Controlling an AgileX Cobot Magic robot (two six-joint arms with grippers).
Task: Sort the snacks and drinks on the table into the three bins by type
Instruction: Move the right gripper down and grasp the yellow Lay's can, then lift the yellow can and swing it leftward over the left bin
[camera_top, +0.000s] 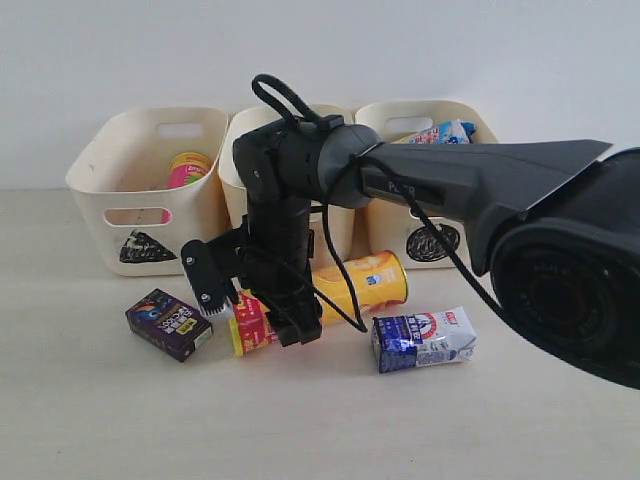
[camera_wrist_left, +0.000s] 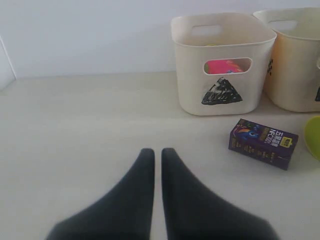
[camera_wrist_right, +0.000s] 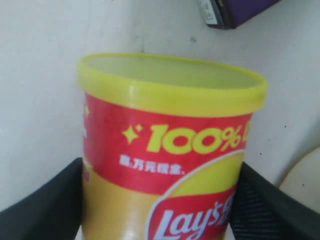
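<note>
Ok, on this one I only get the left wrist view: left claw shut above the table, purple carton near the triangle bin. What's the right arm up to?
Observer: The right claw straddles the yellow-orange Lay's tube near its capped end. It's gripping.
Operator: Is the tube up off the table?
Observer: It appears to lie on its side on the table, between the purple carton and a blue and white carton.
Operator: Anything in the other bins?
Observer: The circle bin holds a blue-white bag poking above its rim.
</note>
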